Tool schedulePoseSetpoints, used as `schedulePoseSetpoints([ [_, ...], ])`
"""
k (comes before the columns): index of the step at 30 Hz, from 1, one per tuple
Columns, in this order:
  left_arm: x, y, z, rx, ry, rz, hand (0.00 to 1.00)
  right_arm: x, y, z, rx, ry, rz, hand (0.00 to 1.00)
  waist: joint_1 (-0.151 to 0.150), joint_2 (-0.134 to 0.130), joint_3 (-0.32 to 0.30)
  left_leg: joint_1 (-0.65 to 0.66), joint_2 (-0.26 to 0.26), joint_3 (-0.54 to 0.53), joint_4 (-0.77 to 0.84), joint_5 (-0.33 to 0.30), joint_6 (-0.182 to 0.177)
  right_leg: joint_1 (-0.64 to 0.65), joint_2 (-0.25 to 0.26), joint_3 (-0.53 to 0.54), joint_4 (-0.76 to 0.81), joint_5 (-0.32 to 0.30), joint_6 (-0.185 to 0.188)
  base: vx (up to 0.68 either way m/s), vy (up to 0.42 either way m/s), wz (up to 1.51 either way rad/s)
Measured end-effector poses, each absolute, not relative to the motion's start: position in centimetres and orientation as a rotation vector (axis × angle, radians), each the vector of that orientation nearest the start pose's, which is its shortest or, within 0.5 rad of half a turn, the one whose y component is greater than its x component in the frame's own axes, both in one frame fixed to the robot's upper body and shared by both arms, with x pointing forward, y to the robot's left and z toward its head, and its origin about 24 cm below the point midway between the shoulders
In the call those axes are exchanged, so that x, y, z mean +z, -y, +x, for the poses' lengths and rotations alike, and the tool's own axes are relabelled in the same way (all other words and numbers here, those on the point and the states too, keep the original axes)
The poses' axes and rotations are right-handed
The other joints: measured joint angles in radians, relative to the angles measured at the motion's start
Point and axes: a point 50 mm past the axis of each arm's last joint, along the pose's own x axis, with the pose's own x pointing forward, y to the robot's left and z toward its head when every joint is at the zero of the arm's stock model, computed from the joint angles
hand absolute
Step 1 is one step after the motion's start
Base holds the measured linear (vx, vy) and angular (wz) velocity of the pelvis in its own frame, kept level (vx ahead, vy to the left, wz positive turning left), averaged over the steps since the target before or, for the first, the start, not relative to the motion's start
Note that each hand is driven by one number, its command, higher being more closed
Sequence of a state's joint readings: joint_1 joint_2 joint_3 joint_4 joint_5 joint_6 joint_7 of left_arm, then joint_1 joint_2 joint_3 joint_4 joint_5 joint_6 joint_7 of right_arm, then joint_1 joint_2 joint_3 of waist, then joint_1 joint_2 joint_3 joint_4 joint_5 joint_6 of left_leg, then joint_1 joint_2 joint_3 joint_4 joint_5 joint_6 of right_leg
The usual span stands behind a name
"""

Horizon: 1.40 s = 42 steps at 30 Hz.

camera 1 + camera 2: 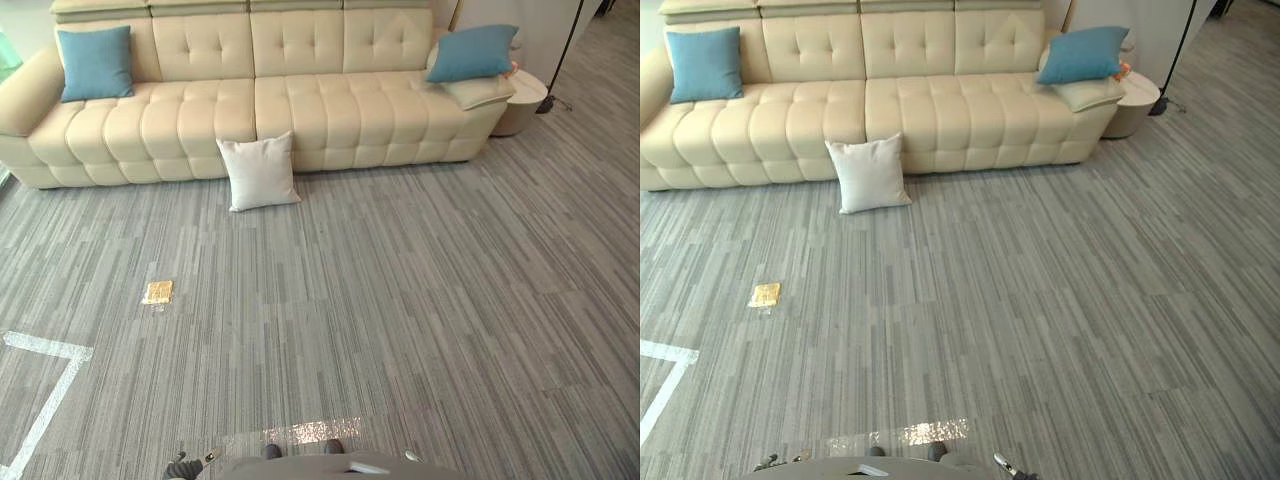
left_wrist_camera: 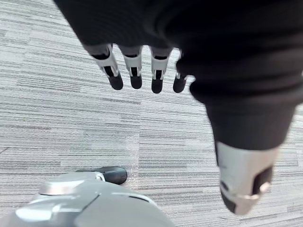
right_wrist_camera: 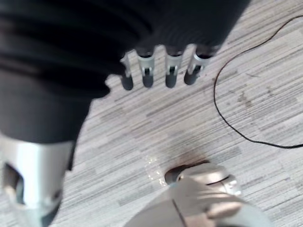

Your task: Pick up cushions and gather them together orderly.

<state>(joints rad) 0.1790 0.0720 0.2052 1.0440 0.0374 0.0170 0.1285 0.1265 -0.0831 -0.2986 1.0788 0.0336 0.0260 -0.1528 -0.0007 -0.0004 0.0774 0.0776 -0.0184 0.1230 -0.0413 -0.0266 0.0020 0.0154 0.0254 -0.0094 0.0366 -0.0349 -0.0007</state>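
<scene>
The white cushion stands on the carpet, leaning against the front of the sofa, well apart from both hands. The left blue cushion and the right blue cushion sit at the sofa's two ends. The left hand and the right hand hang over the carpet with loose, straight fingers, holding nothing.

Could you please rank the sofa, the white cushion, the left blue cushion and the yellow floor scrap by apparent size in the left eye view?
1. Cream tufted leather sofa.
2. White square cushion and blue square cushion: about alike, white one nearer, so unranked.
3. Small flat yellow scrap.
</scene>
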Motion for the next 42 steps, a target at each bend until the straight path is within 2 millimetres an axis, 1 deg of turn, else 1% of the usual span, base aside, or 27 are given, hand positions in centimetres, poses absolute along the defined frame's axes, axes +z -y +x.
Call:
schedulePoseSetpoints([
  [4,-16.6,-21.2,5.2,0.364,-1.221,0.059,0.00,-16.3,22.5,6.9,-0.499,-1.185,0.030,0.00,0.000,0.003,0.003,0.014,0.000,0.007,-0.008,-0.004,-0.007,0.021,0.000,0.000,-0.025,0.005,0.005,0.04,0.002,-0.01],
  [8,-16.6,-21.1,5.8,0.360,-1.209,0.058,0.00,-16.1,22.5,8.0,-0.487,-1.161,0.023,0.00,0.000,0.004,0.021,0.013,0.000,0.012,-0.011,-0.004,-0.007,0.021,0.000,0.002,-0.033,0.011,0.005,-0.01,-0.001,-0.02],
  [14,-16.6,-21.1,5.8,0.354,-1.211,0.066,0.00,-16.1,22.5,8.3,-0.465,-1.157,-0.008,0.00,0.001,0.005,0.021,0.010,0.000,0.017,-0.012,-0.005,-0.008,0.025,0.001,0.008,-0.059,0.028,0.007,-0.02,-0.002,-0.05],
  [27,-16.6,-21.0,6.2,0.295,-1.208,0.120,0.00,-16.0,22.4,8.6,-0.423,-1.159,-0.058,0.00,0.002,0.002,0.023,0.007,0.011,0.039,-0.016,-0.009,-0.014,0.029,0.013,0.022,-0.088,0.039,0.000,0.00,-0.007,-0.03],
  [31,-16.5,-21.0,6.6,0.251,-1.205,0.166,0.00,-15.9,22.2,9.3,-0.338,-1.152,-0.165,0.00,0.002,0.001,0.023,0.006,0.016,0.039,-0.016,-0.012,-0.018,0.029,0.018,0.022,-0.093,0.039,-0.001,0.00,0.000,0.00],
  [35,-16.5,-21.0,6.8,0.235,-1.203,0.183,0.00,-15.8,22.1,9.7,-0.299,-1.143,-0.211,0.00,0.001,0.000,0.024,-0.005,0.016,0.040,-0.014,-0.014,-0.022,0.022,0.018,0.021,-0.096,0.039,-0.001,0.00,0.000,0.00],
  [38,-16.5,-21.1,7.2,0.231,-1.194,0.187,0.00,-15.8,22.1,9.9,-0.299,-1.140,-0.210,0.00,0.001,-0.003,0.036,-0.010,0.016,0.040,-0.014,-0.014,-0.022,0.018,0.018,0.020,-0.096,0.039,-0.001,0.00,0.000,0.00],
  [41,-16.3,-21.0,8.1,0.219,-1.172,0.200,0.00,-15.7,22.2,10.3,-0.301,-1.129,-0.210,0.00,0.000,-0.001,0.053,-0.030,0.017,0.038,-0.004,-0.016,-0.024,0.000,0.017,0.015,-0.085,0.035,-0.002,0.00,-0.005,0.04],
  [42,-16.2,-21.0,8.7,0.219,-1.158,0.202,0.00,-15.6,22.4,10.3,-0.309,-1.125,-0.208,0.00,-0.001,0.000,0.056,-0.056,0.018,0.036,0.018,-0.020,-0.030,-0.023,0.016,0.007,-0.060,0.021,-0.004,0.02,-0.014,0.19],
])
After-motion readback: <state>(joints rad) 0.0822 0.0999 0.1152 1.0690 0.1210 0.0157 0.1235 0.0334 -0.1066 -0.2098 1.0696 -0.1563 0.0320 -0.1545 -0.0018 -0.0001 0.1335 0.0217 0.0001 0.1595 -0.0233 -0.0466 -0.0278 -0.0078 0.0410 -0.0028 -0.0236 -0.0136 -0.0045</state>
